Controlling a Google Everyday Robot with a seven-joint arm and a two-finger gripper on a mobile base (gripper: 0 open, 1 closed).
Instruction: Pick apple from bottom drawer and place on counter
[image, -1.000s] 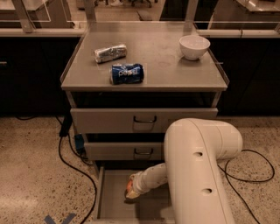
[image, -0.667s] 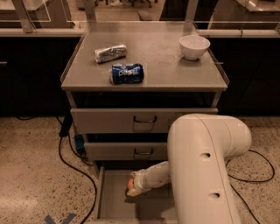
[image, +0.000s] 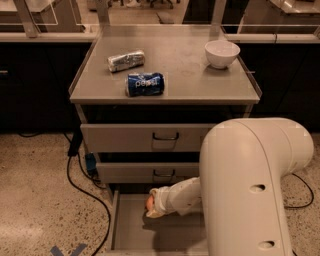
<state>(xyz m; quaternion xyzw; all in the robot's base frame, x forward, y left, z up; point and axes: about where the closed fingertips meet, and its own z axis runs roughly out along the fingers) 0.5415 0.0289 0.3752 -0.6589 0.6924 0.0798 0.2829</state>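
Note:
The apple (image: 149, 201), small and orange-red, shows at the tip of my gripper (image: 151, 207), inside the open bottom drawer (image: 131, 236) near its back. The gripper is shut on the apple and holds it a little above the drawer's grey floor. Most of the apple is hidden by the pale wrist. My big white arm (image: 250, 190) fills the lower right and covers the drawer's right side. The counter (image: 185, 75) is the grey top of the cabinet, above and behind the gripper.
On the counter lie a blue Pepsi can (image: 145, 84), a crumpled silver packet (image: 126, 60) and a white bowl (image: 222, 53). Two closed drawers with dark handles (image: 165, 136) (image: 162, 173) overhang the open one. Black cables (image: 80, 185) run over the floor at left.
The gripper and the apple have risen a little together inside the bottom drawer. My arm's upper part has shifted right and grown larger in view.

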